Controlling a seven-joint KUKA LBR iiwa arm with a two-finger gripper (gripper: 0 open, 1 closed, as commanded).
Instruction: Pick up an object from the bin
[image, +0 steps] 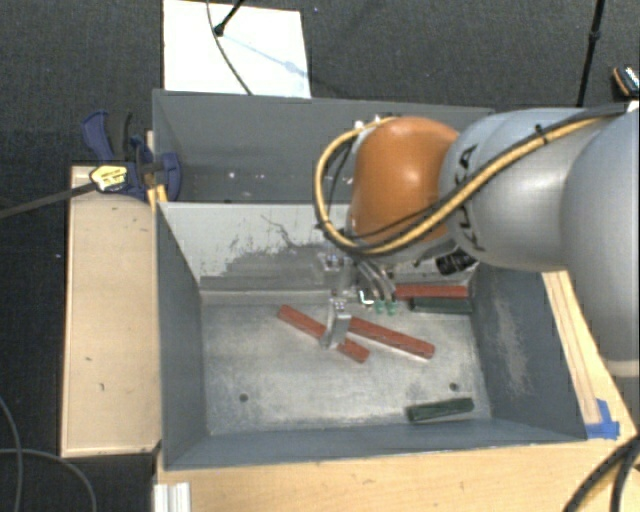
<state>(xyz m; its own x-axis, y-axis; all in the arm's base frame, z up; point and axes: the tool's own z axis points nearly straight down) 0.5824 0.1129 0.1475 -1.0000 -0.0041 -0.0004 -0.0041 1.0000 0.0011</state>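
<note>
The gripper (339, 325) is down at the middle of the bin (180, 330), on the left (298, 320) of 2 red sticks lying there; whether it has closed on that stick cannot be told, and lifting is judged still to come.

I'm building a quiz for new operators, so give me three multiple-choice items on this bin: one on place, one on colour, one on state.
1. The gripper is over: A a bare corner; B the reddish-brown bars mid-floor; C the back rim.
2. The bar at the bin's front right is: A dark green; B yellow; C white.
3. That bar: A stands on end; B lies flat, alone; C leans on a wall.
B: it hangs right at those bars. A: it looks dark green. B: it rests on the floor, touching nothing.
</note>
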